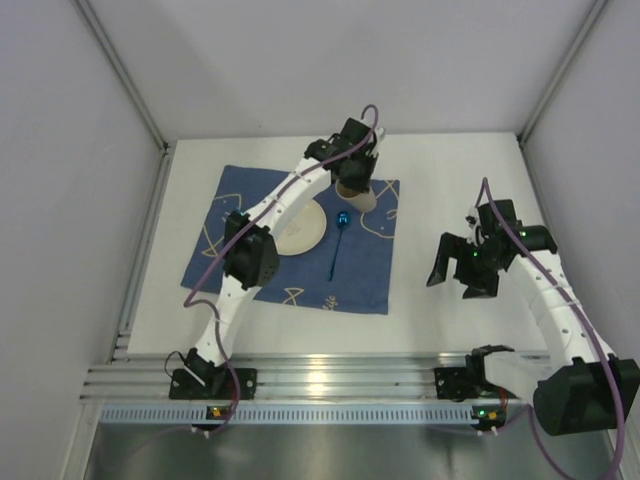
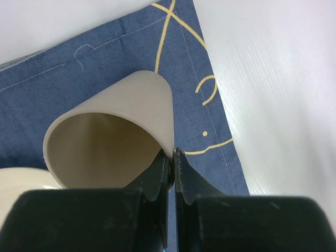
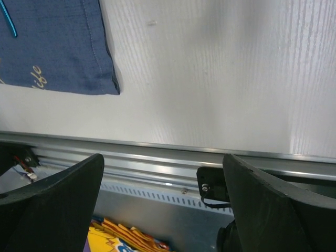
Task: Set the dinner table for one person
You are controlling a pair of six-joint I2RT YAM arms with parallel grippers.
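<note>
The white dinner table (image 1: 450, 310) carries a dark blue mat (image 1: 240, 190) with fish drawings. On the mat lie a cream plate (image 1: 303, 232) and a blue spoon (image 1: 338, 240). My left gripper (image 1: 358, 178) is shut on the rim of a beige cup (image 1: 358, 197), near the mat's far right corner. In the left wrist view the fingertips (image 2: 181, 160) pinch the cup (image 2: 126, 121) wall, one inside and one outside, with the cup over the mat (image 2: 105, 58). My right gripper (image 1: 455, 270) is open and empty above the bare table, right of the mat.
A ribbed aluminium rail (image 1: 330, 380) runs along the near edge, also seen in the right wrist view (image 3: 157, 157). The mat's near right corner (image 3: 63, 52) and the spoon's handle tip (image 3: 9, 23) show in the right wrist view. Grey walls enclose the table on three sides.
</note>
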